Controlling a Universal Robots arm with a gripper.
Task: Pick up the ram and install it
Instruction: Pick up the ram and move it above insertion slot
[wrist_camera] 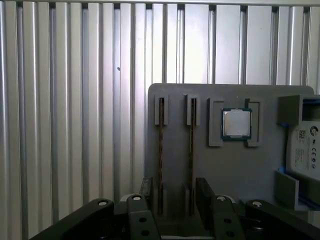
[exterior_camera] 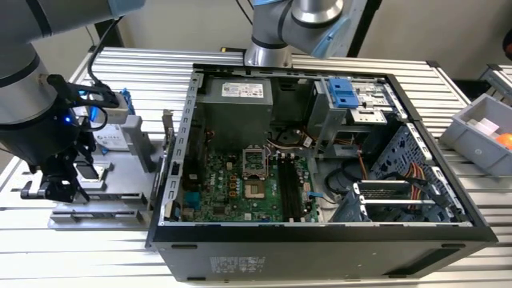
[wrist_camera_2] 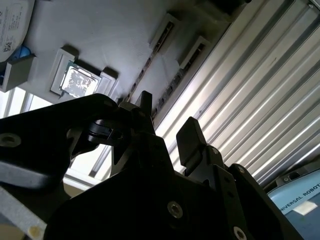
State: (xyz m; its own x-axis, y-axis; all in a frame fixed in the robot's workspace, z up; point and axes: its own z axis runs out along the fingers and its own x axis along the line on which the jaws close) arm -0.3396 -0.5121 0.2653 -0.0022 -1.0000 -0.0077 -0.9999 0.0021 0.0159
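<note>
- Black, blocky fingers [wrist_camera: 204, 192] are spread apart, gripping nothing.
- Ram [wrist_camera: 161, 150], a thin stick on edge, sits slotted in the matte grey tray [wrist_camera: 235, 170] just ahead of the fingers' gap, beside a twin stick [wrist_camera: 191, 150].
- Ribbed metal desk [wrist_camera: 75, 100] lies beneath.

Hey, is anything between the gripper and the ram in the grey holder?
Nothing visible. In the first wrist view the open gripper hangs right at the holder, where two ram sticks stand on edge in their slots, with nothing lying over them. The CPU sits off to one side in its own recess.
</note>
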